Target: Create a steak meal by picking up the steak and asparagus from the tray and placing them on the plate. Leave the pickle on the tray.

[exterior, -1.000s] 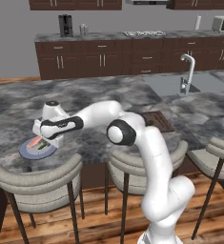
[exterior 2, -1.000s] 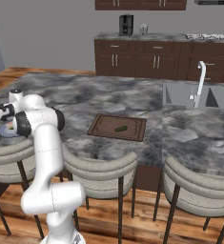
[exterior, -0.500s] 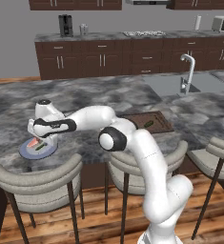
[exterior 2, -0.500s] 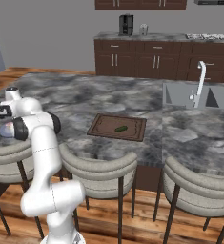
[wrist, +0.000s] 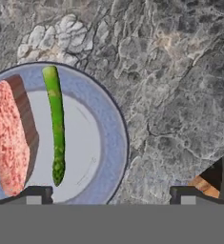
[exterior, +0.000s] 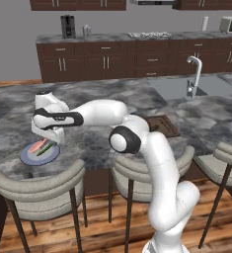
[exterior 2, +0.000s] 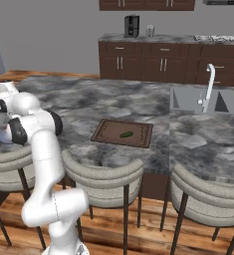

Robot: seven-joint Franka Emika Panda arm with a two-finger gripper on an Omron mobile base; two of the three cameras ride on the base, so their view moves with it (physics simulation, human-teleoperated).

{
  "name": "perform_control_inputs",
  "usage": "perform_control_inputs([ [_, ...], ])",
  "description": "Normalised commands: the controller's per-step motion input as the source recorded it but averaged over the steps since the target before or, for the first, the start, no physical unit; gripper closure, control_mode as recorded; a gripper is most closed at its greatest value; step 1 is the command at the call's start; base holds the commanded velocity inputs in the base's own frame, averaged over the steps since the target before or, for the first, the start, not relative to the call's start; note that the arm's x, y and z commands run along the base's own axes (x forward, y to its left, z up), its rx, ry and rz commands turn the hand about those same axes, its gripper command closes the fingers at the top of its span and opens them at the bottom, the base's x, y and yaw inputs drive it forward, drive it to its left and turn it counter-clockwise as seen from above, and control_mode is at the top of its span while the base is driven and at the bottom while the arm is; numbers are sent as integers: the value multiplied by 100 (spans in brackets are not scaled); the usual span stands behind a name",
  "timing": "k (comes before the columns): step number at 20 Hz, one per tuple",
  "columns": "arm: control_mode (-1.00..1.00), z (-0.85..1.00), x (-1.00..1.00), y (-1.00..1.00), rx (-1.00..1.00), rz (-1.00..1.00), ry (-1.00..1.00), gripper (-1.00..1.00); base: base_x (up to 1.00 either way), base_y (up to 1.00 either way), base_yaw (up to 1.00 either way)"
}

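Observation:
On the grey marble counter at the far left sits the pale blue plate (exterior: 31, 158) (wrist: 114, 143). The pinkish-red steak (exterior: 37, 146) (wrist: 7, 143) lies on it, and the thin light-green asparagus (exterior: 47, 148) (wrist: 56, 125) lies beside the steak. My gripper (exterior: 52, 140) (wrist: 111, 195) hangs just above the plate's near side. It is open, its fingertips (wrist: 35, 194) set wide apart with nothing between them. The dark brown tray (exterior 2: 108, 135) (exterior: 163, 125) lies further right on the counter. The dark green pickle (exterior 2: 126, 134) rests on it.
Padded stools (exterior: 38, 185) stand along the counter's front edge, just below the plate. A sink with a tall faucet (exterior: 193, 74) is set into the counter at the right. Cabinets line the back wall.
The hand has shifted slightly over the plate and the elbow has swung a little. Steak and asparagus lie on the plate as before.

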Motion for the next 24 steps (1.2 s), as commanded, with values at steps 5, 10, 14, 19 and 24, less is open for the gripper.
perform_control_inputs([
  [5, -100, 28, -100, -100, 2, -1, -14, -100, 0, 0, 0],
  [10, -100, 31, -91, -100, 0, 5, -30, -100, 0, 0, 0],
  [14, -100, -2, -62, -100, 0, 12, -12, -100, 0, 0, 0],
  [19, -100, -2, -30, -95, 0, 5, 0, -100, 0, 0, 0],
  [24, -100, 0, -6, -72, 2, 0, 0, -100, 0, 0, 0],
])
